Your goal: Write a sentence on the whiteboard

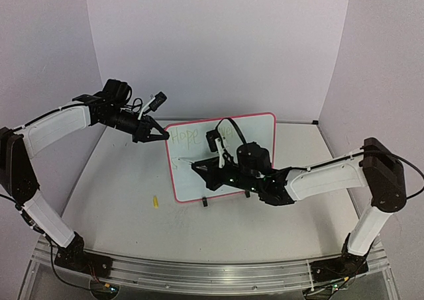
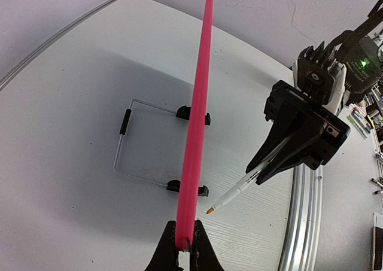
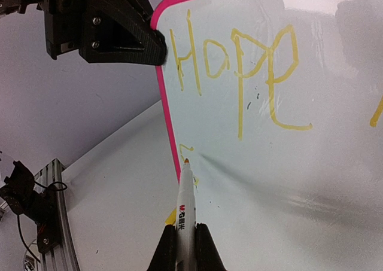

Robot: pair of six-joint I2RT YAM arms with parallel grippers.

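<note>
The right gripper's (image 3: 185,238) fingers clamp a white marker (image 3: 185,202) with a yellow-orange tip, which sits close to the white, pink-framed whiteboard (image 1: 262,131), below the yellow handwritten sentence (image 3: 239,73) starting "Hope". The left gripper's (image 2: 185,238) fingers pinch the frame's upper left edge. The board stands on the white table (image 1: 119,200).

A: Whiteboard (image 3: 299,181)?
B: Face was glossy white and threw back reflections. Frame (image 2: 200,103) was smooth pink plastic.
A: Marker (image 3: 184,214)?
B: Barrel was white plastic with a faint sheen.
A: Counter (image 2: 72,103)?
B: It was matt white and finely grained. The rail (image 1: 199,268) at its near edge was ribbed bare metal.
A: Left pincer (image 2: 185,242), right pincer (image 3: 184,238)?
B: Both looked like matt black plastic, flat-faced, with small metal screw heads.
</note>
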